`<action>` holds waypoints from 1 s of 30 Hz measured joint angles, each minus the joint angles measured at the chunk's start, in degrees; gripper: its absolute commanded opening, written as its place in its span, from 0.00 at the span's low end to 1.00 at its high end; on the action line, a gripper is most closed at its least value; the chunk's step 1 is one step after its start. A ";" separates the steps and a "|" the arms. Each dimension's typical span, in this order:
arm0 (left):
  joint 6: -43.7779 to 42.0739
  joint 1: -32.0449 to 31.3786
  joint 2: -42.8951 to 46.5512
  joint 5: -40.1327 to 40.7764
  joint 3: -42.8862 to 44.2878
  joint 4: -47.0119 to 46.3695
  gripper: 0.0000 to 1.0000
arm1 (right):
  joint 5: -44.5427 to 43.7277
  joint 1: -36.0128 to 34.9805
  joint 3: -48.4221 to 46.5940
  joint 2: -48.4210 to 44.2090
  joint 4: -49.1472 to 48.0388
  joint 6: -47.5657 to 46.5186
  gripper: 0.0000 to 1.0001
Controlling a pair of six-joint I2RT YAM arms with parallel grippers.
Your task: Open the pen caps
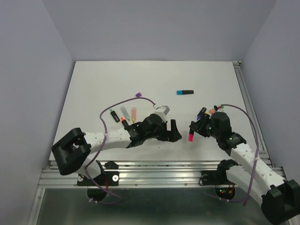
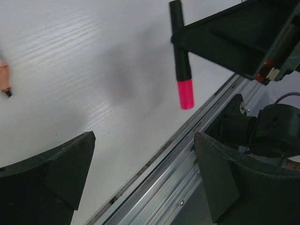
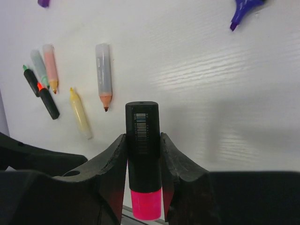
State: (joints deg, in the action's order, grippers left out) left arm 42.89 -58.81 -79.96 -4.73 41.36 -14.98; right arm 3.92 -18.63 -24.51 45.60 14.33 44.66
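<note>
Close to the near edge, right of the middle, the right gripper point(image 3: 143, 145) clamps a black pen point(image 2: 180, 47) by its smooth flat barrel. Its glossy pink cap point(image 3: 145, 205) is on and points toward the near edge. Just to the left, the left gripper point(image 2: 143, 164) gapes wide and holds nothing. We judge this cap to be the one now in hand.

Farther in, left of the middle, several pens point(image 1: 124, 112), black and pastel, lie with bare tips. Beyond them rests a loose purple cap point(image 1: 138, 94). Toward the far right, a blue cap point(image 1: 179, 92) is not yet off its stubby pen. The matte white worktop point(image 1: 93, 79) shows a faint grain.
</note>
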 measured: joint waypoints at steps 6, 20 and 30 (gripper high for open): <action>-1.42 -3.06 -11.39 -2.93 10.36 -5.18 0.99 | -0.72 -6.75 0.00 2.91 -1.79 4.22 0.01; -2.47 -3.50 -16.09 -6.88 12.11 -6.71 0.77 | -4.90 -7.72 -1.57 3.48 -2.86 12.74 0.01; -2.89 -4.50 -16.79 -7.32 12.11 -7.04 0.44 | -3.85 -7.72 -1.68 4.11 -3.52 14.08 0.01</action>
State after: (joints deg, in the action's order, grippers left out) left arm 40.01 -63.31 -96.75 -12.05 53.47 -22.02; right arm 0.08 -26.35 -26.20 49.71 10.81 58.74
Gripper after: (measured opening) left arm 0.550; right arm 0.348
